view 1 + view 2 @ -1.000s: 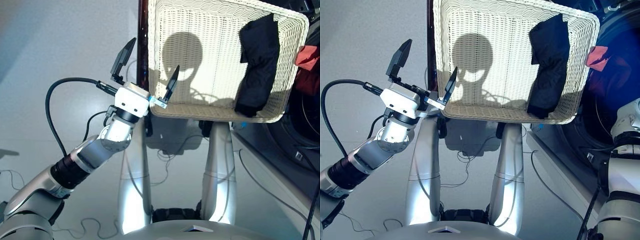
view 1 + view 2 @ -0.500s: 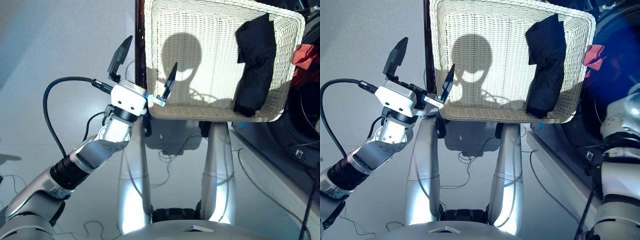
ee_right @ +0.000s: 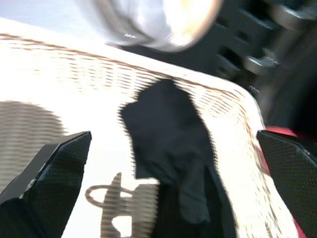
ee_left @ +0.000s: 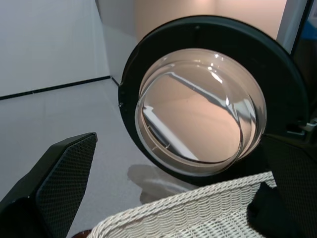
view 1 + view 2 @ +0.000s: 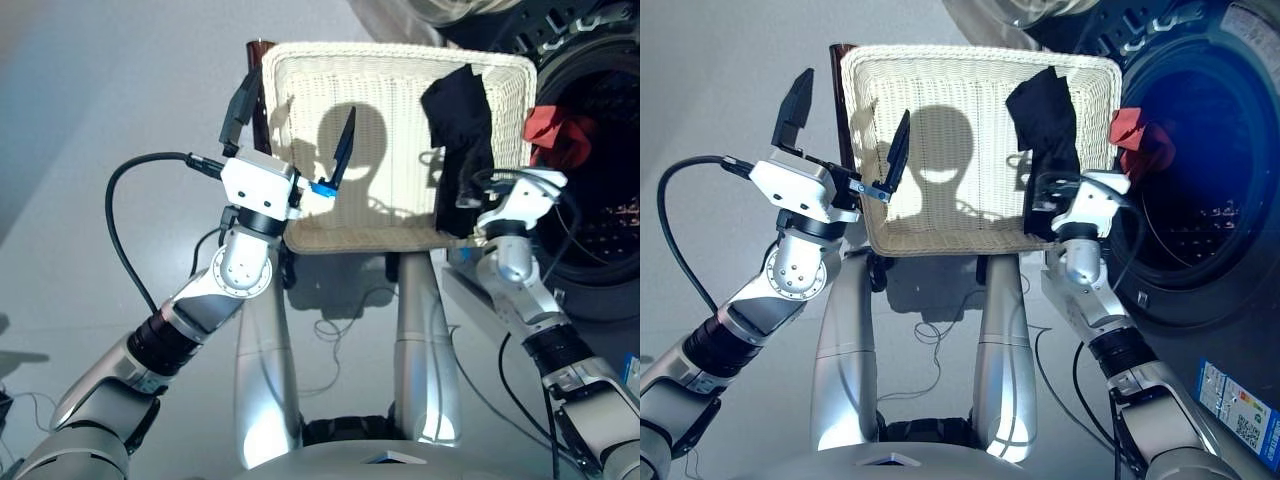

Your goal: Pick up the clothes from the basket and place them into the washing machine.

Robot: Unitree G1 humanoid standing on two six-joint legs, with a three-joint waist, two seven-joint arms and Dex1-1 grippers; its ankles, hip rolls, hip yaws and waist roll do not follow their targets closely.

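- The black garment (image 5: 1045, 115) lies in the basket (image 5: 940, 60), along its right side, long axis running from the far rim to the near rim.
- The right hand (image 3: 163, 198) is just at the garment's near end, fingers spread wide and holding nothing; the cloth lies straight ahead between them, so this arm looks the one to take it.
- The left hand (image 5: 290, 125) is also open and empty, at the basket's left rim, well apart from the garment.
- A red garment (image 5: 1130, 128) already sits at the left edge of the drum mouth of the machine (image 5: 1200, 160), just right of the basket.
- The door (image 4: 198, 106) stands swung open beyond the basket's far rim.
- Judged obstacle: the basket's right wall stands between cloth and drum; the garment must be lifted over it.
- No third garment can be seen in these views.
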